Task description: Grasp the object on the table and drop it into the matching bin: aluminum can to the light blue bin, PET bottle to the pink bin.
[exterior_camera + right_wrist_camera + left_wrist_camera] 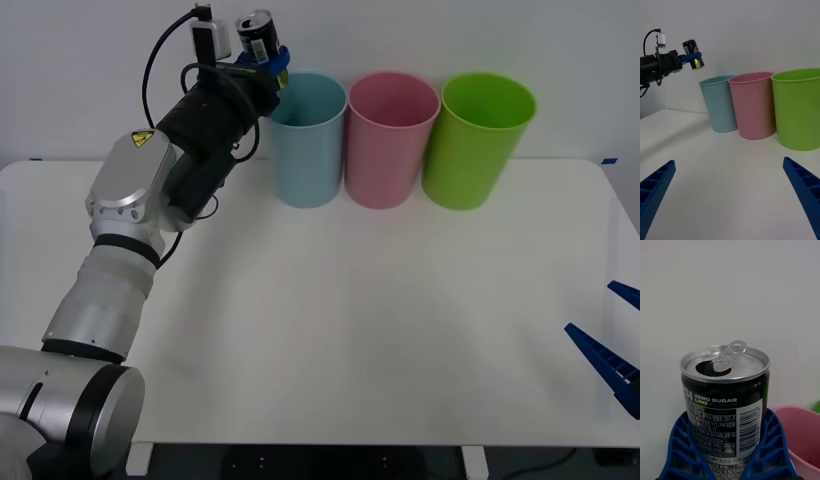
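The white worktop [400,330] spreads wide, carrying three tall bins in a row along its far edge: the light blue bin [308,140], the pink bin [390,138] touching it, and a lime green bin [476,140] just beside that. The left arm [130,230] reaches up and forward from the near left corner, its left gripper [268,62] raised above the bins' rims, just to the left of the light blue bin's rim. Its blue fingers [767,442] are clamped on the aluminum can [257,36] — black, silver-topped, already opened, held clear of the worktop. The right gripper [728,195] hovers well above the worktop's near right edge, fingers spread wide and holding nothing.
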